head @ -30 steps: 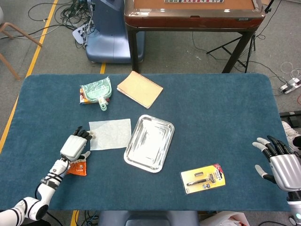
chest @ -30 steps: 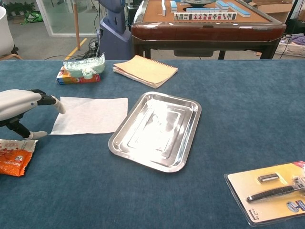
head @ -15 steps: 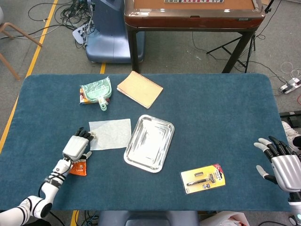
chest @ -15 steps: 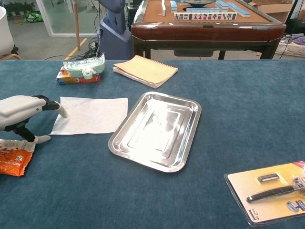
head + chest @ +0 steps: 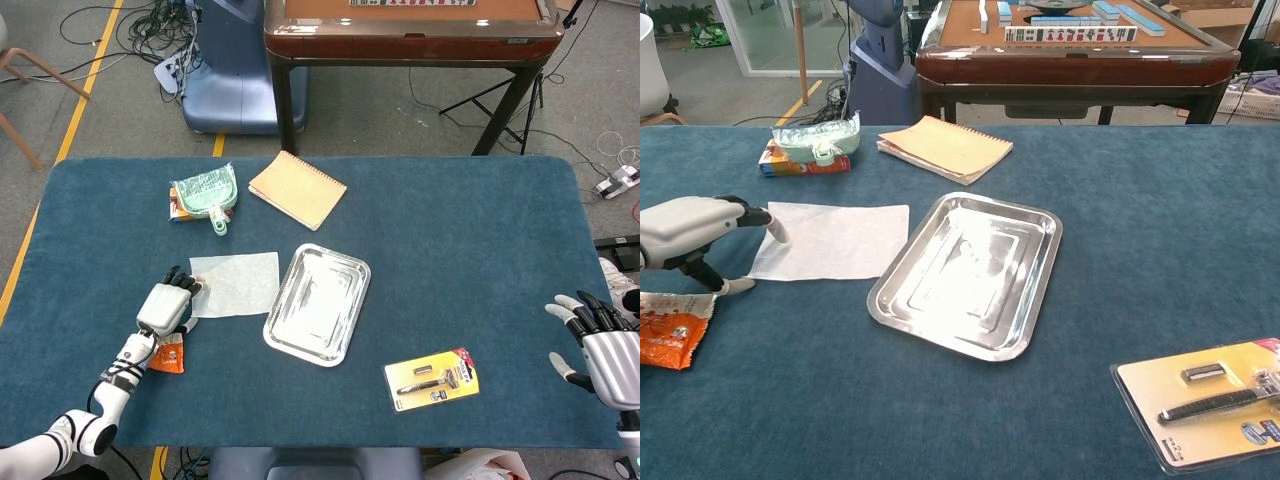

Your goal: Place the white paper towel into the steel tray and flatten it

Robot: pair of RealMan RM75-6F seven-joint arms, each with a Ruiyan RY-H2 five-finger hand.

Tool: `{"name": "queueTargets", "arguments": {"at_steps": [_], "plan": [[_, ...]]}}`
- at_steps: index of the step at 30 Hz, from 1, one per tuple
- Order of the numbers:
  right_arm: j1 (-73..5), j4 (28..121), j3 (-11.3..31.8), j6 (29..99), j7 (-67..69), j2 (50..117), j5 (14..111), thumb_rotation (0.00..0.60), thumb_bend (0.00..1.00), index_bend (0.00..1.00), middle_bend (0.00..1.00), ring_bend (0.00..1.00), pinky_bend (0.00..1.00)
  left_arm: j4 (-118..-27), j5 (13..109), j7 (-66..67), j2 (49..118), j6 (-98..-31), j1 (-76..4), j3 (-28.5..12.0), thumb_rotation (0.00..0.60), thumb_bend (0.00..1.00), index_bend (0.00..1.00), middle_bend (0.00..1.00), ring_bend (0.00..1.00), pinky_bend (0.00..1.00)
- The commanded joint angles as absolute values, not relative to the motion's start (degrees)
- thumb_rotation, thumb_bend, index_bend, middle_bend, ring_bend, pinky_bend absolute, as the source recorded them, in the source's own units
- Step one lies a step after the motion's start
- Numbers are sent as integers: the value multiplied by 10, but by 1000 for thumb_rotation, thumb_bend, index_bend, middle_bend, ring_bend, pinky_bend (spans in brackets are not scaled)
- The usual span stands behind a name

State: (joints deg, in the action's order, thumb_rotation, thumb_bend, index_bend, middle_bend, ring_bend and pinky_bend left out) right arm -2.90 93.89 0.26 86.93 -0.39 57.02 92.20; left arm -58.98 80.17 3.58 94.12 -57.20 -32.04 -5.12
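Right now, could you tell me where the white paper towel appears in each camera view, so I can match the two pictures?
Head view: white paper towel lies left of centre, flat on the table.
Chest view: it lies at mid-left.
Shared landmark: the steel tray sits just right of the towel in both views.

White paper towel (image 5: 235, 284), shiny silver steel tray (image 5: 317, 303), dark blue table (image 5: 460, 240), tan notebook (image 5: 297, 188), orange packet (image 5: 167, 355).

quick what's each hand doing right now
Left hand: open, holds nothing, fingers at the towel's left edge.
Right hand: open, empty.
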Motion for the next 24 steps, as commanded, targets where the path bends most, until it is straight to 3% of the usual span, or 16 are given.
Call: {"name": "queueTargets", "arguments": {"at_steps": [1, 11, 19, 24], "plan": [[-29, 938, 3, 869, -3, 570, 922, 600, 260, 248, 198, 82, 184, -585, 800, 28, 947, -573, -322, -53, 600, 257, 279, 197, 175, 43], [-27, 935, 3, 870, 1, 570, 919, 600, 261, 248, 198, 82, 184, -571, 805, -23, 960, -577, -329, -56, 600, 268, 463, 221, 192, 43], [-25, 937, 3, 873, 0, 569, 921, 600, 261, 248, 198, 82, 184, -586, 799, -51, 955, -573, -330, -59, 600, 392, 570, 227, 193, 44], [-24, 940, 3, 874, -3, 567, 922, 600, 261, 248, 198, 82, 184, -593, 797, -49, 950, -574, -331, -60, 600, 445, 585, 228, 193, 43]]}}
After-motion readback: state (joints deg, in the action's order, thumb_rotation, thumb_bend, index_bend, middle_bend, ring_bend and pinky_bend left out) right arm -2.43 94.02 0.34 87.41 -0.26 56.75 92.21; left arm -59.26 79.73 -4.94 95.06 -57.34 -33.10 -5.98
